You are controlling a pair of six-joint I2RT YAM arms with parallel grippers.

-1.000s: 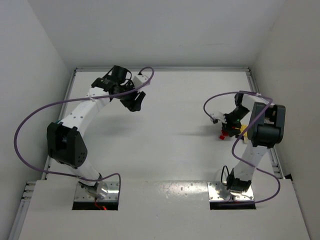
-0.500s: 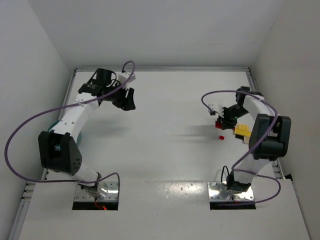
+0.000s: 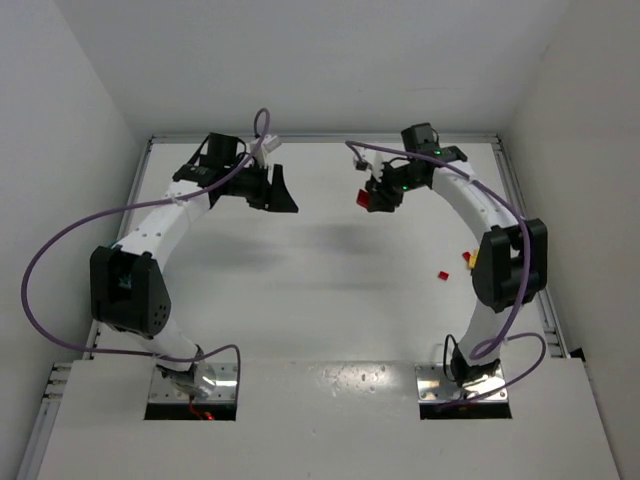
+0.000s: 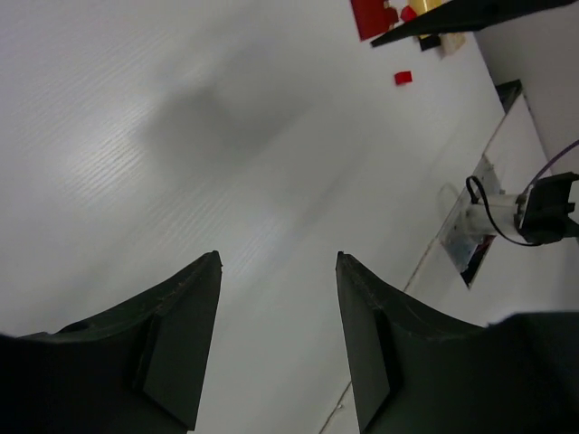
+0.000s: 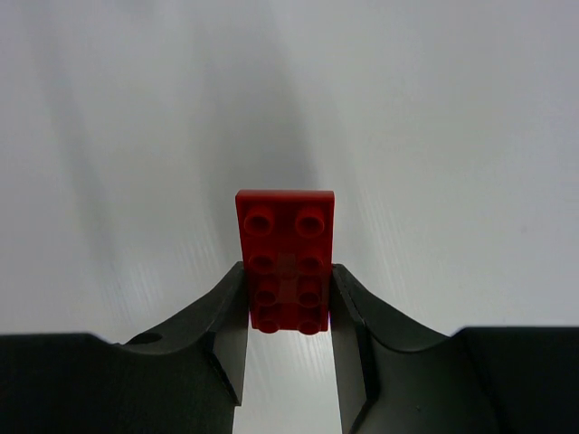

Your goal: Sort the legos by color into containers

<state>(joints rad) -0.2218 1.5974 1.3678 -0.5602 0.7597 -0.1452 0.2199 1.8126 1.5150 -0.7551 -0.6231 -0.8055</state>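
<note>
My right gripper [image 3: 377, 199] is shut on a red flat lego [image 3: 363, 198] and holds it above the far middle of the table. In the right wrist view the red lego [image 5: 285, 249] stands between the fingertips of the gripper [image 5: 288, 268], studs facing the camera. My left gripper [image 3: 283, 196] is open and empty at the far left-centre, facing the right gripper. It [image 4: 279, 257] is also open in the left wrist view. A small red lego [image 3: 443, 275] lies on the table at the right, with a yellow lego [image 3: 467, 258] beside it, partly hidden by the right arm. The teal bowl is out of view.
The left wrist view shows the held red lego [image 4: 371, 14], the small red lego [image 4: 403, 78] and the right arm's base plate [image 4: 470, 237]. White walls close the table at the back and sides. Purple cables loop beside both arms.
My right arm has swung from the right side to the far middle, carrying the red lego. My left gripper has stayed in about the same place. A small red lego stays on the table.
</note>
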